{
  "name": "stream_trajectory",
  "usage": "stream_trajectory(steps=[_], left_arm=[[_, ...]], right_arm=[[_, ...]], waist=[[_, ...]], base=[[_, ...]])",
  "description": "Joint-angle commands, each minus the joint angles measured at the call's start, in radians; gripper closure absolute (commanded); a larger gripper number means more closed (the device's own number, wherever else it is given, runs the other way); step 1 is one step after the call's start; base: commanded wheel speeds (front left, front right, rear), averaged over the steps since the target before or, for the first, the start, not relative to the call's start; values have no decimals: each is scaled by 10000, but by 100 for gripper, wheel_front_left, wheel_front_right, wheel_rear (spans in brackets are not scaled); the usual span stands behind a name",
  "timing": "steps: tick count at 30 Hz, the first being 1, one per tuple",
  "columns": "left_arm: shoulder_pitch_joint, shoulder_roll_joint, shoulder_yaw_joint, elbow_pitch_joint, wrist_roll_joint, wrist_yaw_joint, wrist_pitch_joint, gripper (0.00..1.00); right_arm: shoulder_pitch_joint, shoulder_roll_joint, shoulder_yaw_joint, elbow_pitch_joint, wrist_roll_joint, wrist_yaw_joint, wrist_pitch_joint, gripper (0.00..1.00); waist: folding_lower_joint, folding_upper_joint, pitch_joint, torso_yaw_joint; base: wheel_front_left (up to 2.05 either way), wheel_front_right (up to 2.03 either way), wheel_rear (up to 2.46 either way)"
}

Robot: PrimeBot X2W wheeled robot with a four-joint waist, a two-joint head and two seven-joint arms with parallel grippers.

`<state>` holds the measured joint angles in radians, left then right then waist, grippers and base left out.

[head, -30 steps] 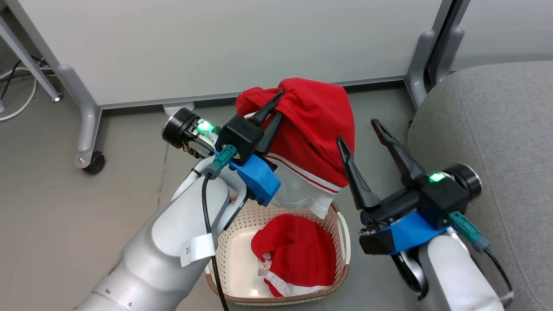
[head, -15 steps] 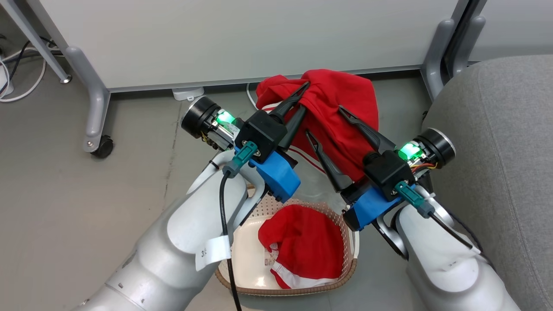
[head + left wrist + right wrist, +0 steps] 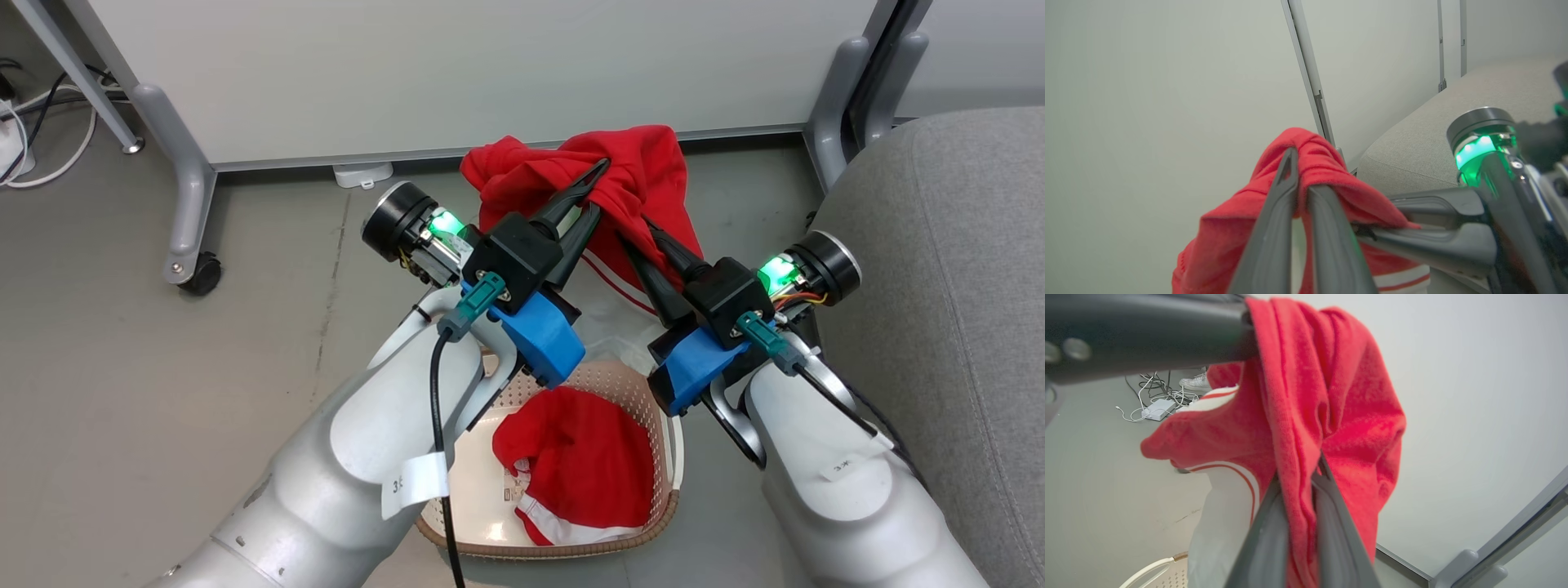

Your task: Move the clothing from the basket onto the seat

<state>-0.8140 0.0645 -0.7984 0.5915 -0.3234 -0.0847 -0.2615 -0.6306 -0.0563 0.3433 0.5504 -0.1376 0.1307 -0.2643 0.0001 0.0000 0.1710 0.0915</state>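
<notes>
Over the last second the right claw point(image 3: 635, 235) is moving in from the side, where it was standing spread and apart from the cloth. It is now pinching a fold of the lifted garment point(image 3: 645, 159) just under the left claw point(image 3: 602, 184). The left claw is pressing its fingers together on the top bunch of the same red cloth. Both are holding it in the air over the far end of the basket point(image 3: 663, 514), near the seat point(image 3: 939, 245) but not touching it. The other garment point(image 3: 588, 465) is lying crumpled inside the basket. The lifted cloth is looking light, soft and limp, sagging from the two grips with its white part hanging loose. It is probably wanting holds on thick folds, since a thin pinch is risking a slip on the way to the seat.
</notes>
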Motion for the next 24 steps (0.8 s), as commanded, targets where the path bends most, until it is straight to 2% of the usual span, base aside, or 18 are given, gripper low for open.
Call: stream_trajectory(steps=[1,12,13,14,24], left_arm=[[-77,-15,14,15,77,11,-53,100],[-83,-7,79,150,174,-12,-53,100],[-87,-6,91,162,185,0,-53,53],[-90,-7,99,173,191,15,-53,0],[87,35,142,207,254,43,-52,0]], right_arm=[[-144,40,-16,36,143,1,-3,100],[6,66,-137,35,591,1,-3,100],[22,67,-135,16,645,1,-3,100],[40,66,-162,-10,744,1,-3,100],[96,62,-533,-369,1273,1,-5,100]], waist=[[-1,0,6,-16],[-1,0,7,-54],[-1,0,12,-58],[-1,0,19,-62],[-1,0,221,-190]], base=[[0,0,0],[0,0,0],[0,0,0],[0,0,0],[0,0,0]])
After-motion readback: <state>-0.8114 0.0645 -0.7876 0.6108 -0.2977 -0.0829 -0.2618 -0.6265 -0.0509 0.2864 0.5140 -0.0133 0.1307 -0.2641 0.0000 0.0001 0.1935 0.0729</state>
